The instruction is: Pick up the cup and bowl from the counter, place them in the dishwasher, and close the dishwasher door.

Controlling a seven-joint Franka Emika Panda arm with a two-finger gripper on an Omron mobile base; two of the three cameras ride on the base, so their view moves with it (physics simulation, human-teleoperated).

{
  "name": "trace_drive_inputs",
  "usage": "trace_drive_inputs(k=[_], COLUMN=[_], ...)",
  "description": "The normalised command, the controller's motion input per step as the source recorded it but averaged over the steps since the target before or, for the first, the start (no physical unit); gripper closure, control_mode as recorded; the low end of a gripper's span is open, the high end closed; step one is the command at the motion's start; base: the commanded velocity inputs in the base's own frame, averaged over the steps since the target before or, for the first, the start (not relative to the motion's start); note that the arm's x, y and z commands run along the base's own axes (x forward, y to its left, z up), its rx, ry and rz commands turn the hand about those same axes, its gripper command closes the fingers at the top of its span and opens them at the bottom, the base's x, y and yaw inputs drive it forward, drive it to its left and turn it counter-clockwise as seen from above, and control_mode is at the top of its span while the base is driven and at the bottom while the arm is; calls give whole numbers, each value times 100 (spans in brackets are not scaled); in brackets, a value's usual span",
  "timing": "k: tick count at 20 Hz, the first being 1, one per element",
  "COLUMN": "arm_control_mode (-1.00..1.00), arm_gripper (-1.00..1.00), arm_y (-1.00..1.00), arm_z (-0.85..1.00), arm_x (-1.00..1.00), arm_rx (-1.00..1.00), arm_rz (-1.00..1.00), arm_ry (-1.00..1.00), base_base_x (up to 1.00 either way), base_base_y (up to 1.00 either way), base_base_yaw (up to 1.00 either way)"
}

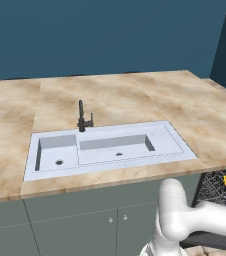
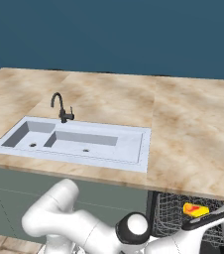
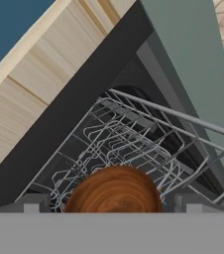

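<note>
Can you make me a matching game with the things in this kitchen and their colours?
Things:
1. tap
2. sink
3. cup
4. bowl

Colours:
A. brown, wood-grained
B. black
C. orange-yellow
D. white

Pairs: 1-B, 2-D, 3-C, 4-A

Glossy white arm (image 2: 59, 213) built of rounded, bulbous tubular segments. Round white cap set in a dark grey ring at one joint (image 2: 134, 227). Smooth shell, faint seam lines between segments, soft grey shading underneath. Gripper (image 3: 112, 204) with two small blocky grey finger tips (image 3: 32, 203), flat-topped and matte.
</note>
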Motion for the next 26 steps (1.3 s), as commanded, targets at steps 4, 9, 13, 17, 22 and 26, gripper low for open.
trace_drive_inputs(k=[4, 9, 13, 17, 22, 26], arm_control_mode=[-100, -100, -100, -100, -100, -100], arm_gripper=[-100, -100, -100, -100, -100, -100], arm_y=[0, 0, 0, -3, -3, -3], arm_z=[0, 0, 0, 0, 0, 0], arm_x=[0, 0, -1, -32, -35, -30], arm_rx=[0, 0, 0, 0, 0, 0], arm_rz=[0, 0, 0, 0, 0, 0], arm_ry=[0, 0, 0, 0, 0, 0], base_base_x=[0, 0, 0, 0, 0, 0], base_base_y=[0, 0, 0, 0, 0, 0], base_base_yaw=[0, 0, 0, 0, 0, 0])
